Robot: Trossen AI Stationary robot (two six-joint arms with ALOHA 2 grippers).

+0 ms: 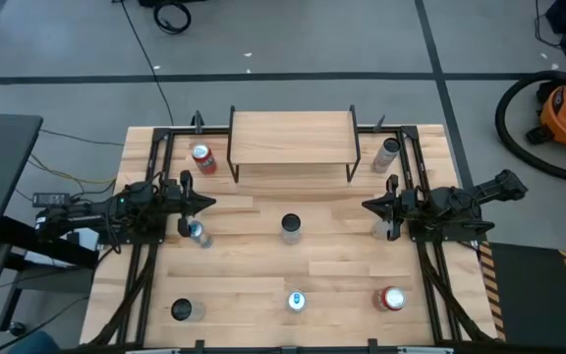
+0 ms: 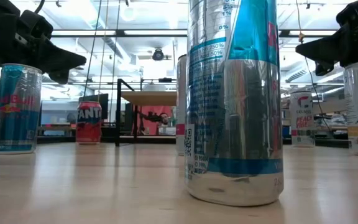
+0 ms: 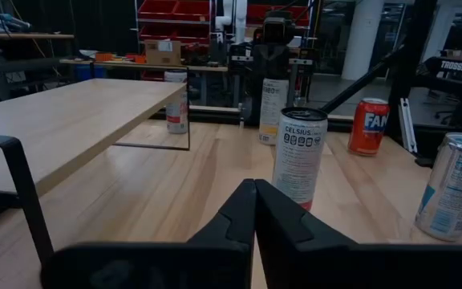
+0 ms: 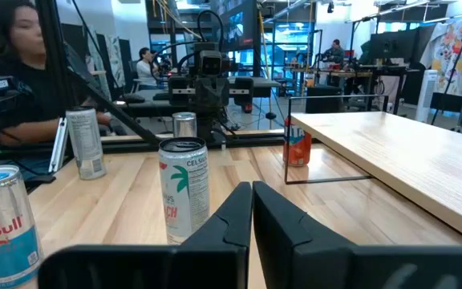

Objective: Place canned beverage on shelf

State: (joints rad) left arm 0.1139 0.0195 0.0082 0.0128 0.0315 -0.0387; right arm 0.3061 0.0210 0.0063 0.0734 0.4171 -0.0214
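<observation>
shelf (image 1: 291, 137) at far centre of table (image 1: 244, 285), bare-topped, well apart from both grippers. left gripper (image 1: 207, 204) at left edge, fingers pressed together, holding nothing; red bull can (image 1: 198, 234) just beside it. right gripper (image 1: 368, 206) at right edge, fingers together, empty; a can (image 1: 381, 230) just beside it. celsius can (image 1: 290, 227) mid-table between the two grippers. red fanta can (image 1: 202, 158) left of shelf; pale can (image 1: 388, 152) right of shelf, label unreadable.
</observation>
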